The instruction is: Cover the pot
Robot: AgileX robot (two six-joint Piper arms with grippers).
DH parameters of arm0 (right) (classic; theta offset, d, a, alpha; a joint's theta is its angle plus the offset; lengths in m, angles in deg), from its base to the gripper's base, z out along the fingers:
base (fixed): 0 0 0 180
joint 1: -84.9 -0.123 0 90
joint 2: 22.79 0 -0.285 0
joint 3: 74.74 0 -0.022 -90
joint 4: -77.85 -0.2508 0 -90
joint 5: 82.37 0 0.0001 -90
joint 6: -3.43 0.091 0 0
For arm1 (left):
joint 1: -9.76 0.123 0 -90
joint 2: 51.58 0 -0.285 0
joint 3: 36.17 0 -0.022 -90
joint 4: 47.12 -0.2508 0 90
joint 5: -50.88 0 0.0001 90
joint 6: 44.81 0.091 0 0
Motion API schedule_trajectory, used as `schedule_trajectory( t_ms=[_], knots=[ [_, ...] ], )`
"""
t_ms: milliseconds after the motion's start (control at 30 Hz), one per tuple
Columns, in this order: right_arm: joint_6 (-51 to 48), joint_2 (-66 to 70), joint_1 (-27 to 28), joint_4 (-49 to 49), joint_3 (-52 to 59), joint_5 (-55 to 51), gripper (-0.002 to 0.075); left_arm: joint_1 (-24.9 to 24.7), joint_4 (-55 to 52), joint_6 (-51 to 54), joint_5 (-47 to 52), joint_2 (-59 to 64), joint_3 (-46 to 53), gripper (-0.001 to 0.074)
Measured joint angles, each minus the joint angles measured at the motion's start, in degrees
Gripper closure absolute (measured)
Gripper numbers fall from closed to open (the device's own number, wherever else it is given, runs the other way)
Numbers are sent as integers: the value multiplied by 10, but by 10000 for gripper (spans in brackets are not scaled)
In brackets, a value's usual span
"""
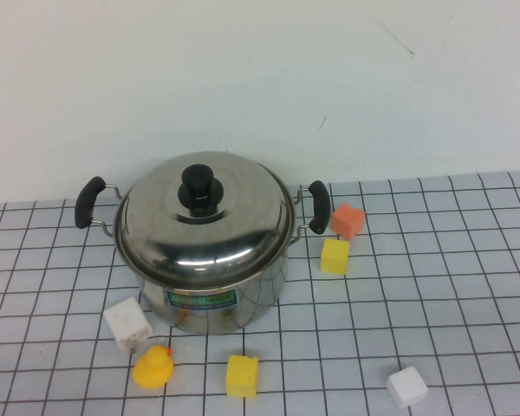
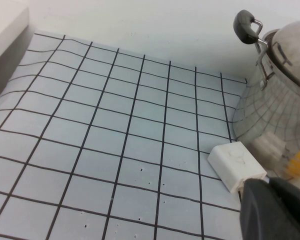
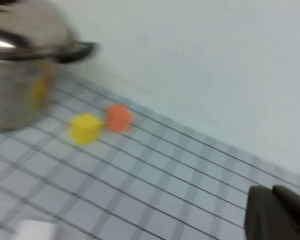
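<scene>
I am looking down at the pot (image 1: pixel 210 290), which is standing upright on the gridded mat (image 1: pixel 433 260), left of the middle and close to the back wall (image 1: pixel 260 78). The lid (image 1: pixel 204 221) with its black knob (image 1: pixel 199 186) is sitting on the pot's rim, covering the opening, so I cannot see anything inside. The green-blue label (image 1: pixel 201 300) is facing me.

Loose pieces are lying around the pot. An orange cube (image 1: pixel 347 220) and a yellow cube (image 1: pixel 334 256) are sitting just beside each other near the pot's right handle (image 1: pixel 319 206). A white block (image 1: pixel 127 323) is resting just in front of the pot on its left side, with a yellow rubber duck (image 1: pixel 153 367) near it. Another yellow block (image 1: pixel 242 375) is lying in front of the pot, and a white cube (image 1: pixel 406 386) is well apart to the right.

The left gripper (image 2: pixel 275 210) is showing only as a dark shape at the edge of its wrist view, near the white block. The right gripper (image 3: pixel 277 212) is likewise showing only a dark corner, well apart from the pot. Both grippers are closed.
</scene>
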Motion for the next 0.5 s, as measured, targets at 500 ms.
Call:
schedule_trajectory(
  t_ms=[500],
  knots=[
    [116,-152,144,35,99,-105,728,0,0,0,0,0,0,738]
  ],
)
